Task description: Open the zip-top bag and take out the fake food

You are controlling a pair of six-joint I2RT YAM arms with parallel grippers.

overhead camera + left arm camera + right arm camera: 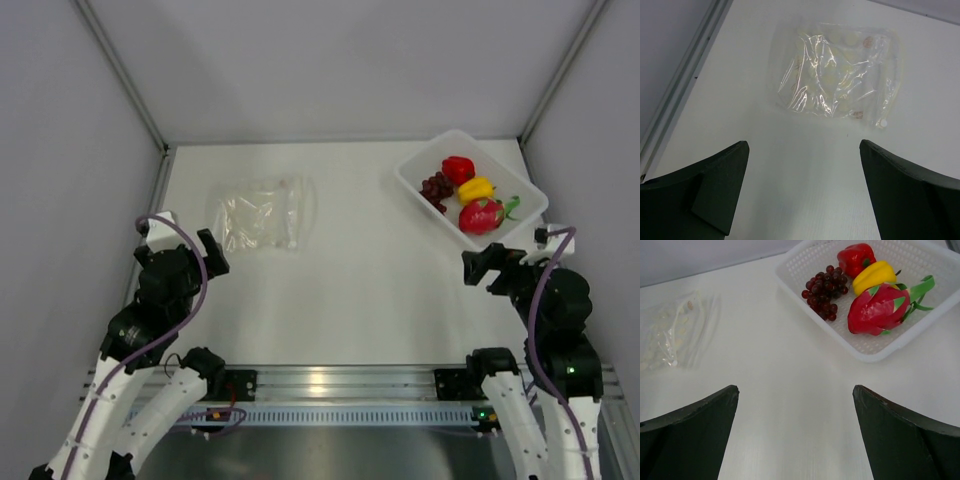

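Lower frame: left gripper (207,252) and right gripper (487,266) both stand wide open, holding nothing. Upper left: bag (262,213) lies flat on table (350,280). Upper right: food (476,188) sits in basket (427,152).

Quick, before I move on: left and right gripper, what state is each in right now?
Left gripper: open, holding nothing, apart from the zip-top bag.
Right gripper: open, holding nothing.

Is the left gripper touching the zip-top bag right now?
Apart. The left wrist view shows bare table between the open left gripper and the zip-top bag.
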